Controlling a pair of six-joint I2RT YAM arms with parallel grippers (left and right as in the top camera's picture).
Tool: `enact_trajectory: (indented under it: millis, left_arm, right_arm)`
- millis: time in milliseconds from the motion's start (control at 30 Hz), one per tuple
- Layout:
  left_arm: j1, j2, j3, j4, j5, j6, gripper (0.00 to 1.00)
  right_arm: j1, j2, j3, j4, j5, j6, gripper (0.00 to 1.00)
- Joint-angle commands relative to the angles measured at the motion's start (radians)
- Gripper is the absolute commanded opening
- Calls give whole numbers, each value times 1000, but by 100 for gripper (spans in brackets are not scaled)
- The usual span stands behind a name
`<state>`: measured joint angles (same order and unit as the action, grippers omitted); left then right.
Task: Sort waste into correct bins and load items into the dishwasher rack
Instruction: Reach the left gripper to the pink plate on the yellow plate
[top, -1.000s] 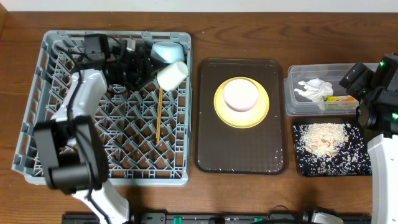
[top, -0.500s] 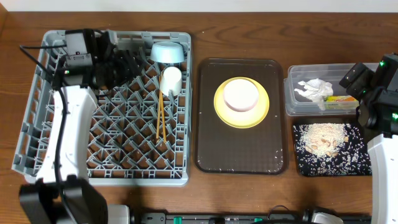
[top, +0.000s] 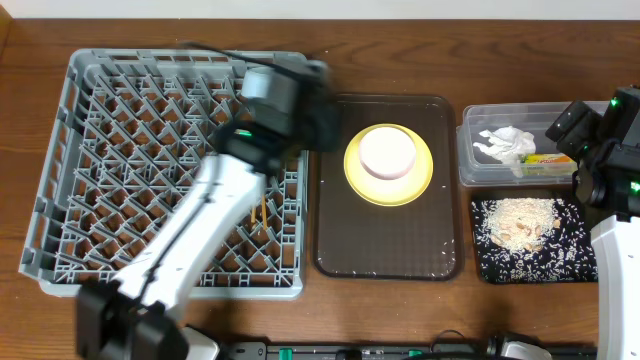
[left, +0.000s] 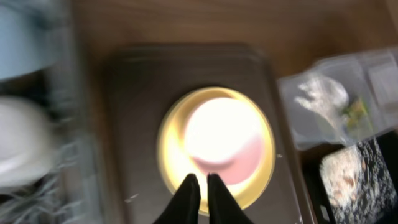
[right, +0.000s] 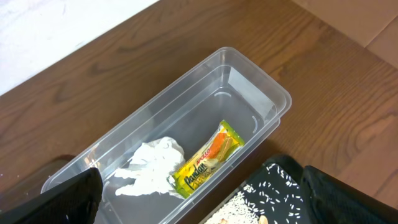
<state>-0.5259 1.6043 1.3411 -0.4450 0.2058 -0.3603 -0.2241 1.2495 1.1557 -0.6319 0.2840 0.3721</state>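
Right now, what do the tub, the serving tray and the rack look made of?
Tub: clear plastic, glossy; see-through walls with bright glints on the rim.
Serving tray: dark brown, semi-gloss; probably plastic or melamine, going by the rounded raised rim and soft reflections, though I cannot tell which.
Rack: grey moulded plastic by the look, matte; an even one-piece lattice of pegs, no shine.

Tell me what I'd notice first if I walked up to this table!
The big grey rack on the left, with a white robot arm stretched across it. Next, the bright yellow plate holding a cream-white bowl, in the middle on the brown tray. On the right, a clear tub holds a napkin and wrapper.
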Motion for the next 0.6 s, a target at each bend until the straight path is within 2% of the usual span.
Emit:
enact_trajectory:
  millis: [0, 133, 233, 400, 567]
  left_arm:
    - [-110, 91, -4, 71, -121, 8, 14]
    - [-206, 203, -4, 185, -170, 8, 17]
    - [-250, 275, -4, 251, -170, 8, 26]
    - [-272, 355, -4, 335, -174, 10, 35]
    - [-270, 401, -4, 363, -174, 84, 38]
  right_arm:
    - [-5, -6, 7, -1, 3, -3, 99]
    - [-5, -6, 7, -1, 3, -3, 99]
    - [-5, -6, 7, -1, 3, -3, 99]
    - [-5, -6, 7, -1, 3, -3, 99]
    - [-5, -6, 7, -1, 3, -3, 99]
